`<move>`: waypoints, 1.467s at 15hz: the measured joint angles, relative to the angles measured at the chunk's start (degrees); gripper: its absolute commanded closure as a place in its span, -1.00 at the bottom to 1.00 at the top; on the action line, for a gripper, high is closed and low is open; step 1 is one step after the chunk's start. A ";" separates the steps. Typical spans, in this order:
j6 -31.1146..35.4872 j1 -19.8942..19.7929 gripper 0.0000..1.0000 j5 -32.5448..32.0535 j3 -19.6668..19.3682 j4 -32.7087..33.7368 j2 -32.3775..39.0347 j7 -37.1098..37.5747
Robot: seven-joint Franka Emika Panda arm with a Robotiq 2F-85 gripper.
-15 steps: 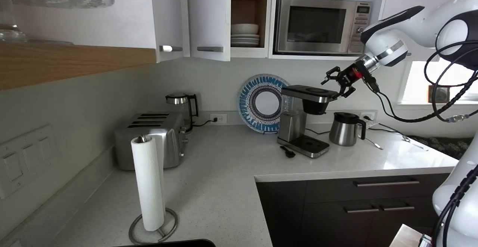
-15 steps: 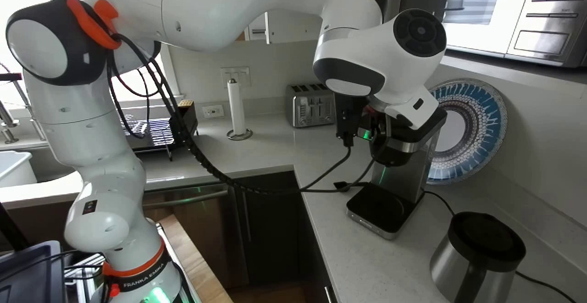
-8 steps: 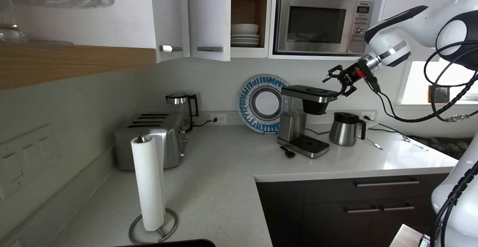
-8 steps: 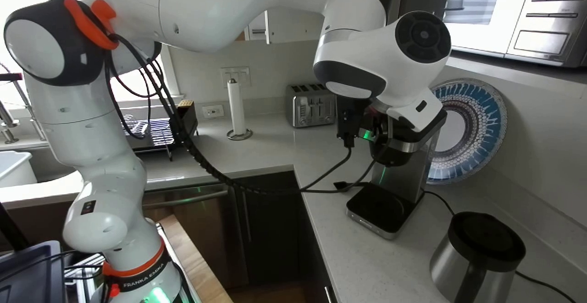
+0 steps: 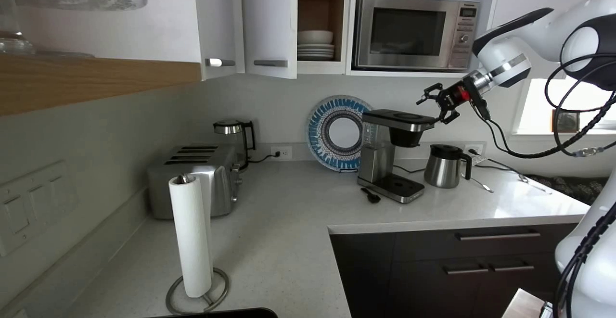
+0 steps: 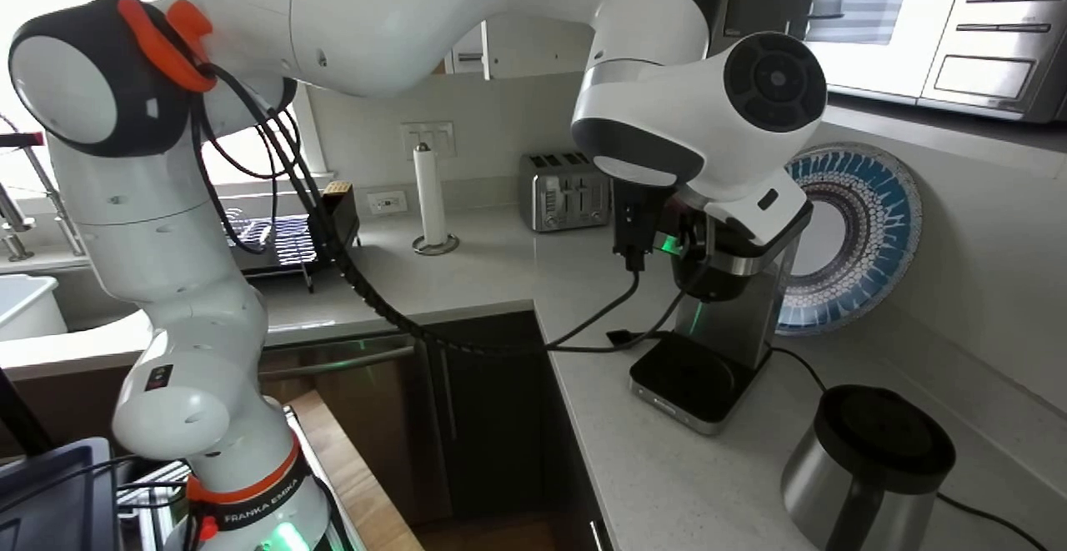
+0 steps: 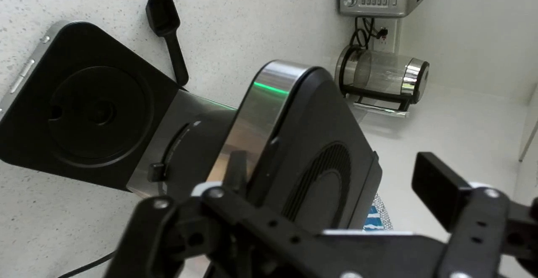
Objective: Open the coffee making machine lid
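Slightly shifted since the earlier frame: my wrist [image 5: 503, 63]. Pincer [image 7: 336, 178] stands wide, one finger [image 7: 236, 173] near the closed lid [image 7: 302, 139], presumably to pry; coffee making machine [image 5: 378, 164] stands left of the carafe [image 5: 440, 170].

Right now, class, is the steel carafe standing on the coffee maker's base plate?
No, the steel carafe stands on the counter, beside the coffee maker.
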 measured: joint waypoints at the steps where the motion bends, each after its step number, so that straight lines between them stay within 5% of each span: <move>1: -0.10 -0.02 -1.00 0.11 0.00 0.08 -0.01 -0.37; 11: -0.60 -0.07 -1.00 3.07 0.15 3.63 -1.79 -2.65; 22: 1.20 0.28 -1.00 10.08 1.38 5.31 -1.76 -18.10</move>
